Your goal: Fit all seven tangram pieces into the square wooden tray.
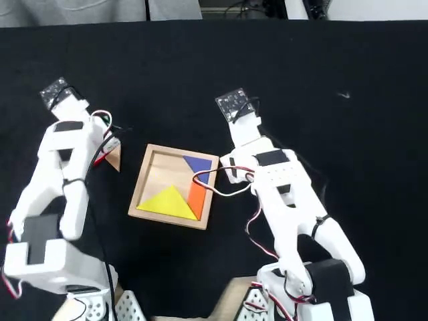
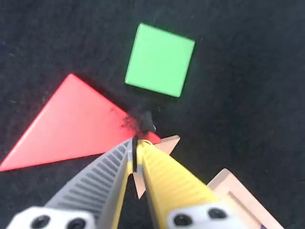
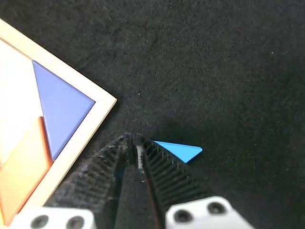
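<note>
The square wooden tray [image 1: 142, 184] lies mid-table and holds a yellow triangle [image 1: 168, 200], an orange piece [image 1: 196, 195] and a violet-blue triangle [image 1: 198, 163]. My left gripper [image 2: 135, 145] is shut just left of the tray, its tips over a tan piece [image 2: 167, 142] that lies under the fingers. Beyond those tips lie a red triangle [image 2: 71, 125] and a green square [image 2: 160, 60]. My right gripper [image 3: 136, 147] is shut by the tray's right edge [image 3: 90, 125], with a light blue triangle [image 3: 180, 150] partly hidden beside one finger.
Black cloth covers the table. The left arm [image 1: 63, 174] stands over the pieces left of the tray, and the tan piece [image 1: 114, 159] peeks out beside it. The right arm [image 1: 287, 200] and its loose wires [image 1: 221, 184] reach over the tray's right rim.
</note>
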### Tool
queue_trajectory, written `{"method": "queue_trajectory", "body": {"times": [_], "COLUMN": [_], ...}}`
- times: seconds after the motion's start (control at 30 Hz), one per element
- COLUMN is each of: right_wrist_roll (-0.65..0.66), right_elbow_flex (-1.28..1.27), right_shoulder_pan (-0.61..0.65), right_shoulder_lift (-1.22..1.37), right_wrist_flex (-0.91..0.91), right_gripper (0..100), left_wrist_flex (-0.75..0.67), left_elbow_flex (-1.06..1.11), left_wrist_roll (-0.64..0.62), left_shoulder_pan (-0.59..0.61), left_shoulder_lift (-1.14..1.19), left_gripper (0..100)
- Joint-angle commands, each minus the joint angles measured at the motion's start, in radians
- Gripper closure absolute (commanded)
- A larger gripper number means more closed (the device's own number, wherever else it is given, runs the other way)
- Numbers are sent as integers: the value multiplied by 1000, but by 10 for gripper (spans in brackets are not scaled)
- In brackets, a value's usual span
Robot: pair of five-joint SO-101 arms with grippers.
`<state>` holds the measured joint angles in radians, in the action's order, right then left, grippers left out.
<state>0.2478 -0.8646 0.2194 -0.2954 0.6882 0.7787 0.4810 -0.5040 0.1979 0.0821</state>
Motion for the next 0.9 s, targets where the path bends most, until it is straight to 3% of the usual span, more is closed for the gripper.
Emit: {"method": "queue_trajectory", "body": {"times": [0.0,0.43,0.57,0.87], "right_wrist_roll": [11,11,11,12], "right_elbow_flex": [2,2,2,2], "right_shoulder_pan": [-9,-8,-8,-6], "right_shoulder_lift": [-1,-1,-1,-1], "right_wrist_flex": [-14,-12,-11,-9], "right_gripper": [988,988,988,988], "left_wrist_flex": [71,87,164,413], "left_elbow_flex": [-194,-364,-400,-369], "left_wrist_roll": [-8,-8,2,158], "left_shoulder_pan": [-21,-15,-30,12], "left_shoulder_lift": [63,318,316,324], "left_gripper": [970,970,970,970]}}
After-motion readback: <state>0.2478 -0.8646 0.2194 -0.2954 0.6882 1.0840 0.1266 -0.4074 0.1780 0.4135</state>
